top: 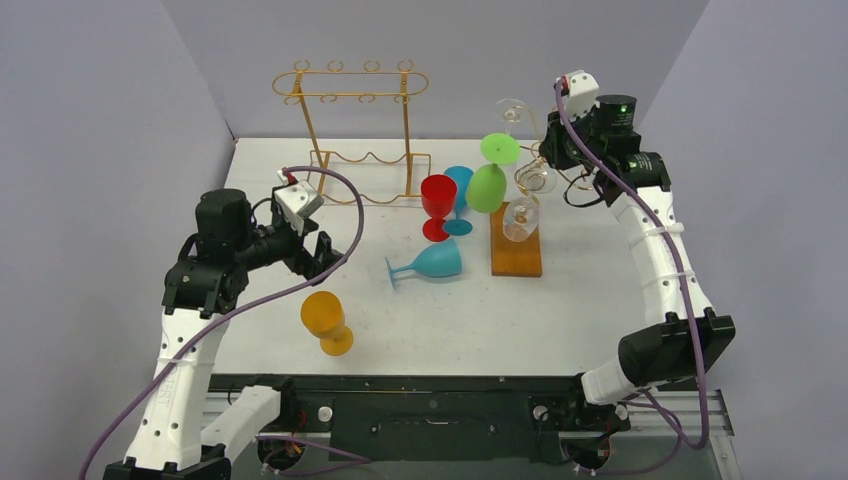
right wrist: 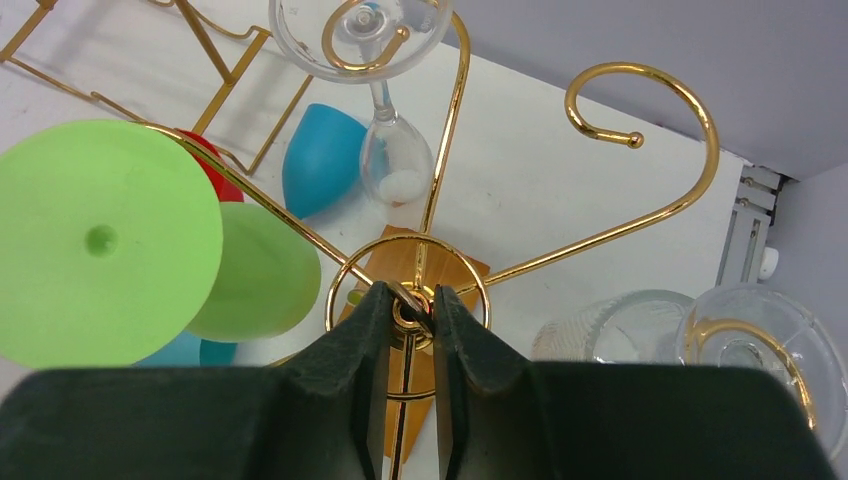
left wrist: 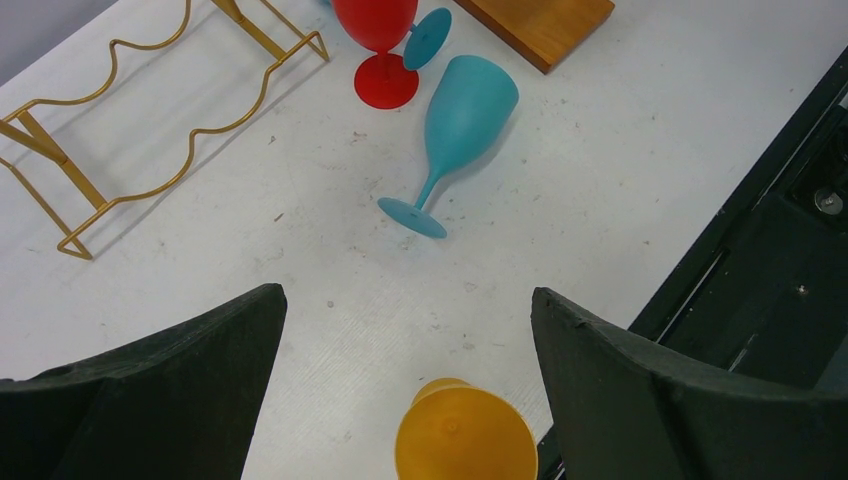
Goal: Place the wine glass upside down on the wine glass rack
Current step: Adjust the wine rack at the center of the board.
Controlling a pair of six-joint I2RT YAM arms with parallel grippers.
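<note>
Green wine glass (right wrist: pixel 100 240) hangs upside down on the wine glass rack (right wrist: pixel 640 75), beside a clear glass (right wrist: pixel 395 160). Right gripper (right wrist: pixel 410 305) pinches the rack's top ring; left gripper (left wrist: pixel 405 295) gapes wide and empty above an orange glass (left wrist: pixel 465 435).

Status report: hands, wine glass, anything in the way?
Left hand open over orange wine glass. Right hand shut on wine glass rack top. Green wine glass hangs inverted on rack. Clear glasses alongside.
</note>
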